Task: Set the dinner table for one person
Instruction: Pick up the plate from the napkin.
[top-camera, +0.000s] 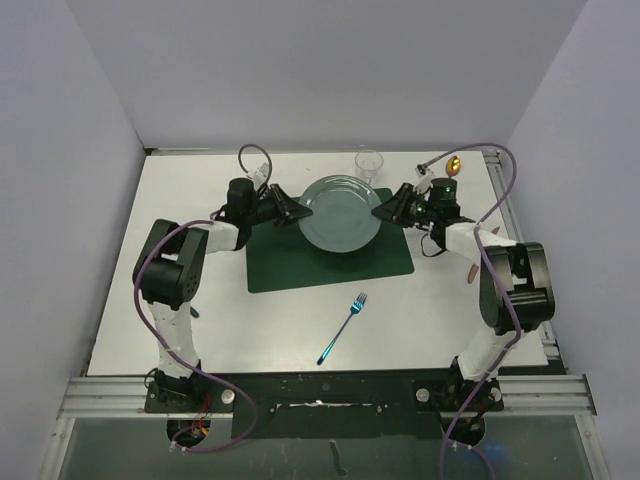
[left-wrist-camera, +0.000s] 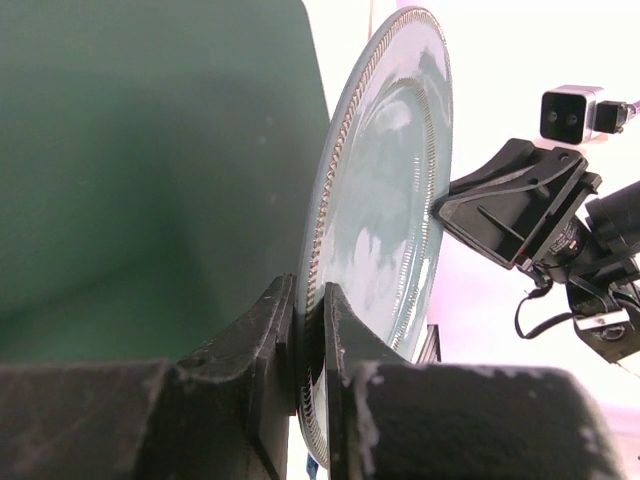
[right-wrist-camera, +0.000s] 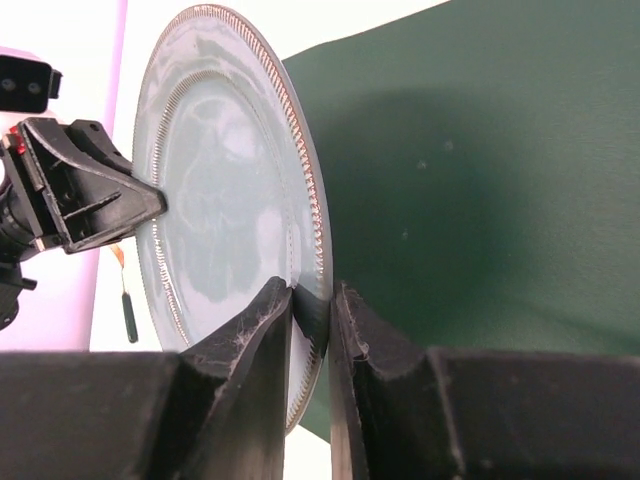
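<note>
Left gripper (top-camera: 298, 216) and right gripper (top-camera: 378, 212) each clamp the plate (top-camera: 340, 215) by its rim, at nine and three o'clock, over the placemat (top-camera: 300, 270) far edge.

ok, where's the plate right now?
Top view, centre-far: the plate is over the far edge of the green placemat, its rim pinched by the left gripper on its left and the right gripper on its right, with the clear cup behind.

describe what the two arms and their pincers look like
The left arm and right arm have white links, bulky black joint housings and looping purple cables. The left pincer and right pincer are black, with wedge-shaped, scuffed fingers.
</note>
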